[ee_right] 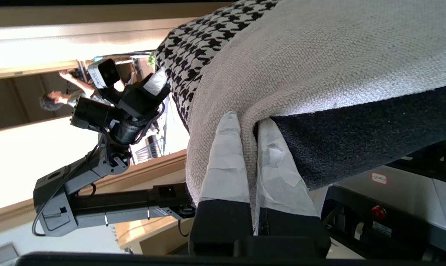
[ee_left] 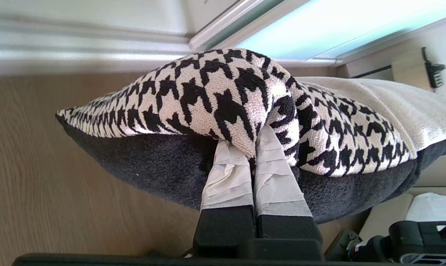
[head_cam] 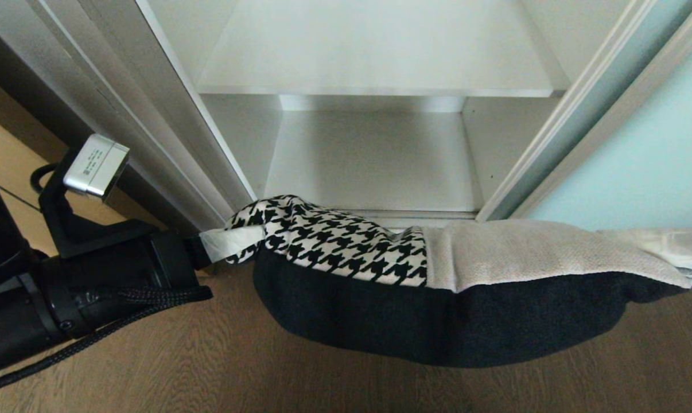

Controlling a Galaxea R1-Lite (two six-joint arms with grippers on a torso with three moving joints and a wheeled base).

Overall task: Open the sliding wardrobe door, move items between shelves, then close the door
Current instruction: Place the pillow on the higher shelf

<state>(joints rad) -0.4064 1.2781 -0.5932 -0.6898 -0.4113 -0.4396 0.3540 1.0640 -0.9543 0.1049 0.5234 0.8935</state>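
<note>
Wooden flooring (head_cam: 151,367) is stretching before the opened wardrobe's plain white shelves (head_cam: 374,86). Hanging between both tools is the houndstooth, beige and navy fleece cushion (head_cam: 438,298), the left tool (ee_left: 253,147) clenching its houndstooth end, the right tool (ee_right: 250,127) clenching its beige end.

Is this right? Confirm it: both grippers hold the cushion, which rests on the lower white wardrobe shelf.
Wrong in one respect. The left gripper and right gripper do hold the cushion, but the head view shows it hanging above the brown wooden floor, outside the lower white wardrobe shelf.
</note>
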